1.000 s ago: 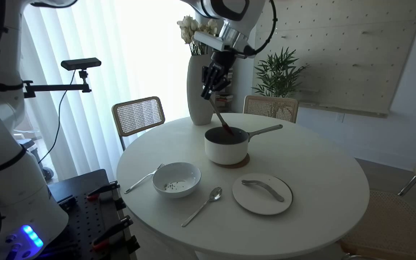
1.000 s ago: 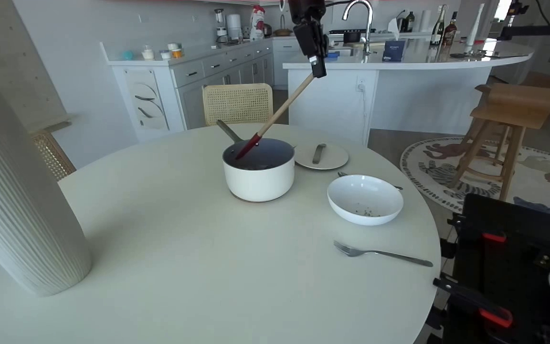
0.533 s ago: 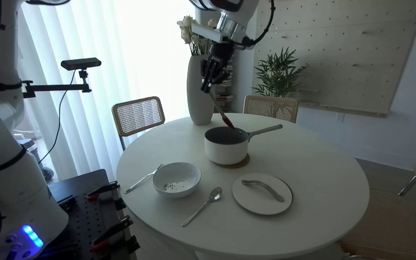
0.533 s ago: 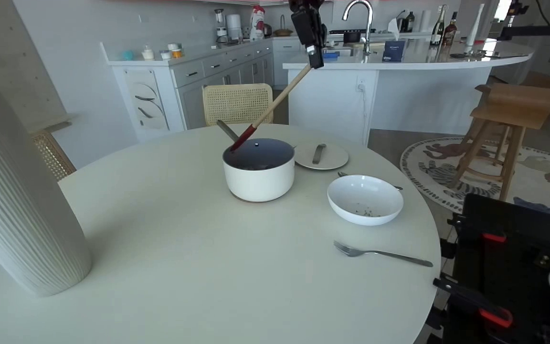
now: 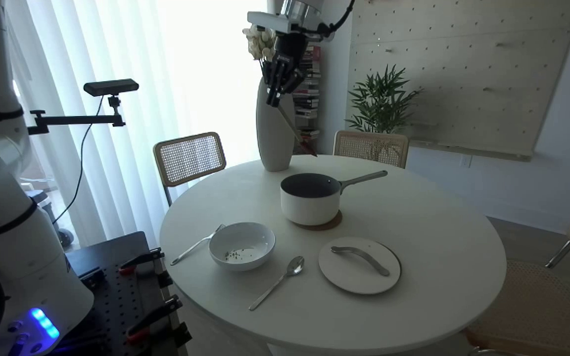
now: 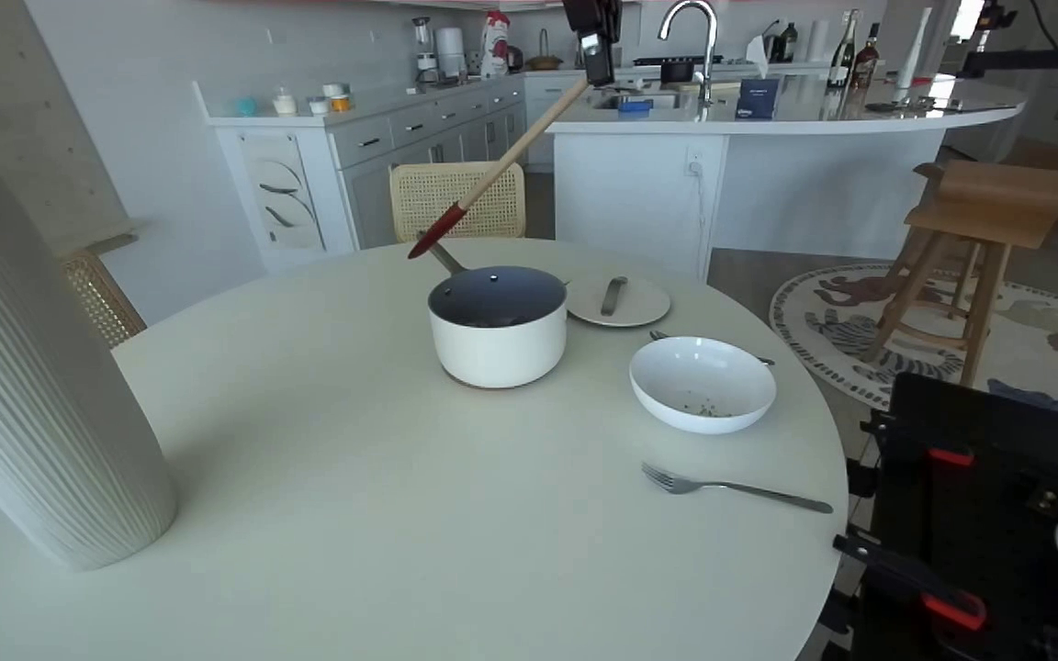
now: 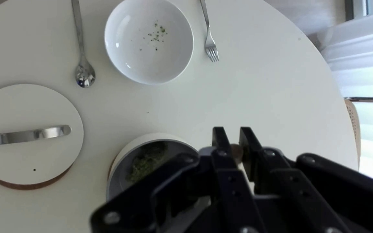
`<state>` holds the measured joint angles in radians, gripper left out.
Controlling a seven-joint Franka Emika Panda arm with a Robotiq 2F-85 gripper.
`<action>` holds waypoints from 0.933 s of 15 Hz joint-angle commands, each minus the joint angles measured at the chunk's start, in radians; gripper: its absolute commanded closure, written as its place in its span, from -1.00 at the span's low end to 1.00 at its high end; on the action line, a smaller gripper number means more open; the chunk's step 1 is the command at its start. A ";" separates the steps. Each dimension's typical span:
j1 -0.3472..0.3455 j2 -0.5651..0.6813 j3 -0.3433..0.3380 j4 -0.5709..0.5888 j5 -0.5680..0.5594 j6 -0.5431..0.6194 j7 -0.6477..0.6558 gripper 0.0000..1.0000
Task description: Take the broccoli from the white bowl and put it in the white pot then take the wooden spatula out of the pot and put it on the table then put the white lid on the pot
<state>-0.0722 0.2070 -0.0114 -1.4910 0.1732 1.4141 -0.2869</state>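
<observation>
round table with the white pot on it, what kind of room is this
Probably a home's dining area open to a kitchen: cane-backed chairs stand around the round table, and an exterior view shows a curved tap and cabinets beyond it.

White flowers (image 5: 259, 42) stand in a tall vase (image 5: 273, 138); a spoon (image 7: 81, 45) and fork (image 7: 209, 35) lie apart. A leafy plant (image 5: 383, 104) rises behind a cane-backed chair (image 5: 371, 148); a wooden stool (image 6: 993, 218) stands on a patterned rug (image 6: 846, 340).
</observation>
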 commanded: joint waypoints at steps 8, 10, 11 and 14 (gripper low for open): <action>0.136 -0.276 0.095 -0.372 0.006 0.231 0.103 0.93; 0.174 -0.318 0.129 -0.448 0.016 0.302 0.172 0.93; 0.191 -0.334 0.145 -0.479 0.020 0.333 0.206 0.93; 0.246 -0.368 0.204 -0.580 0.015 0.475 0.303 0.93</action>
<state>0.1349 -0.0908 0.1542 -1.9486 0.1831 1.7568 -0.0689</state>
